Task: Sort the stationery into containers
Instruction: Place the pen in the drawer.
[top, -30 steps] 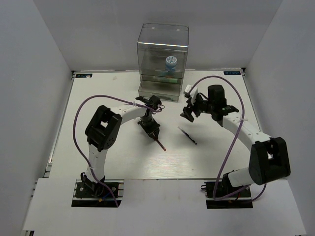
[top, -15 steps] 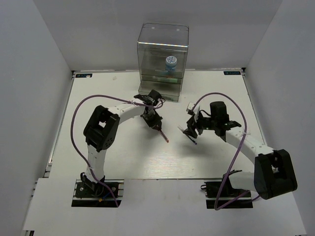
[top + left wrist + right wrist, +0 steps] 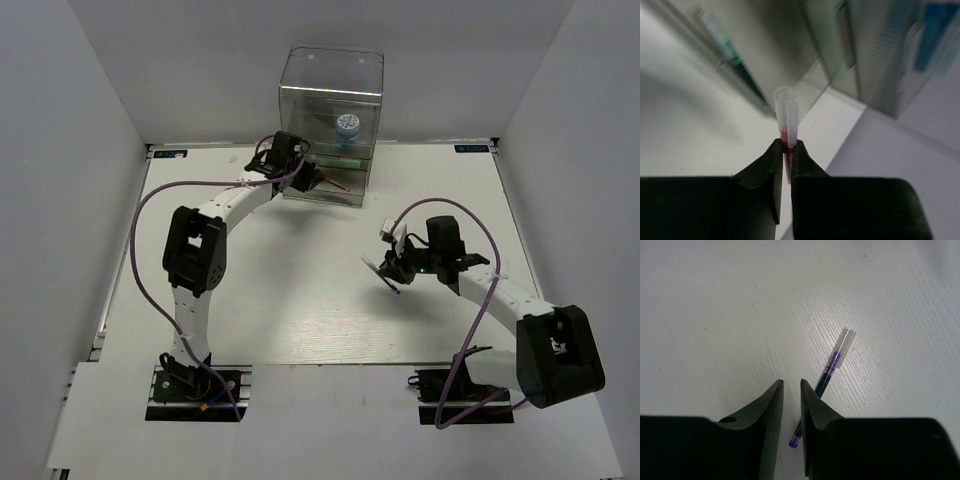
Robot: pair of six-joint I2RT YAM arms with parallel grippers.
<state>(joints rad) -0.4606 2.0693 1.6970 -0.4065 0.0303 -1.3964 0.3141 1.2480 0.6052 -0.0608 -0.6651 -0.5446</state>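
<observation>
My left gripper [image 3: 316, 178] [image 3: 786, 145] is shut on the thin red pen [image 3: 786, 120] [image 3: 334, 184] and holds it up at the lower front of the tall clear container [image 3: 331, 120] [image 3: 875, 55]. The blue-and-white jar [image 3: 347, 126] sits inside that container. A green marker [image 3: 735, 60] shows through its clear wall. My right gripper [image 3: 386, 268] [image 3: 791, 382] is low over a thin dark pen [image 3: 835, 357] [image 3: 393, 286] lying on the table. Its jaws stand a narrow gap apart. The pen runs under the right finger, and its purple end shows in the gap.
The white table [image 3: 250, 300] is walled in by white panels on the left, back and right. The container stands at the back centre. Purple cables loop from both arms above the table.
The left gripper has carried the red pen from mid-table up to the container's front. The right gripper has dropped down over the dark pen and its jaws have narrowed.
</observation>
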